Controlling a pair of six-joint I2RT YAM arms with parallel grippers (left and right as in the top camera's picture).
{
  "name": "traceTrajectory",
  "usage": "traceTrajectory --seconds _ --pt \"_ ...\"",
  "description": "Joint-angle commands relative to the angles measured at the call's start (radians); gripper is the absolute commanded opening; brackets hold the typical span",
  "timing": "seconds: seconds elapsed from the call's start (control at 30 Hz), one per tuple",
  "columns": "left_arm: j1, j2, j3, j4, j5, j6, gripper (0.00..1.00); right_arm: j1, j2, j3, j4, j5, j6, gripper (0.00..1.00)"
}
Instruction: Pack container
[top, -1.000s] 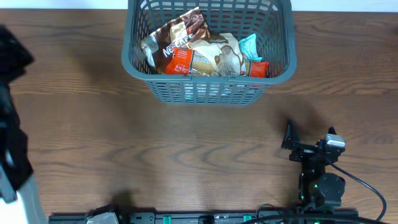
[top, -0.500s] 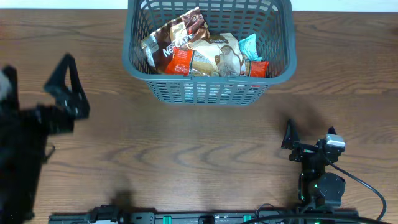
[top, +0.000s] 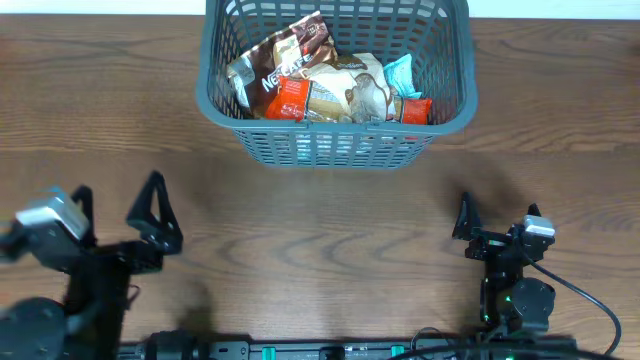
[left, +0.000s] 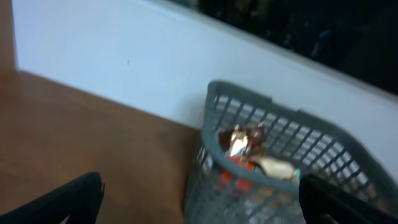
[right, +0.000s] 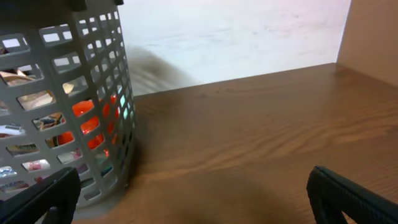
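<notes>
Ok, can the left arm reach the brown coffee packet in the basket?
Probably yes: the left pincer is open, only bare table lies before the basket, and the brown coffee packet lies on top.

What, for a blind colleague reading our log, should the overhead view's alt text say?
A blue-grey lattice basket at the far side of the wooden table holds food packets, a brown Nescafe pouch among them. At the front, the left gripper and right gripper sit empty, fingers open.
</notes>
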Motion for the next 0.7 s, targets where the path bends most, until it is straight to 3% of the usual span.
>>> traceTrajectory --seconds 0.0,0.33,0.67 --pt "-0.006 -0.11 -0.159 0.04 0.013 -0.013 0.99 -0.008 -0.006 -0.002 -0.003 0.01 0.015 0.99" --pt "-0.006 -0.317 -0.494 0.098 0.013 -0.013 0.99 -0.008 -0.006 -0.002 -0.003 0.01 0.014 0.99" --pt "-0.006 -0.399 -0.69 0.23 0.012 -0.011 0.99 -0.008 -0.006 -0.002 -0.003 0.01 0.014 0.99"
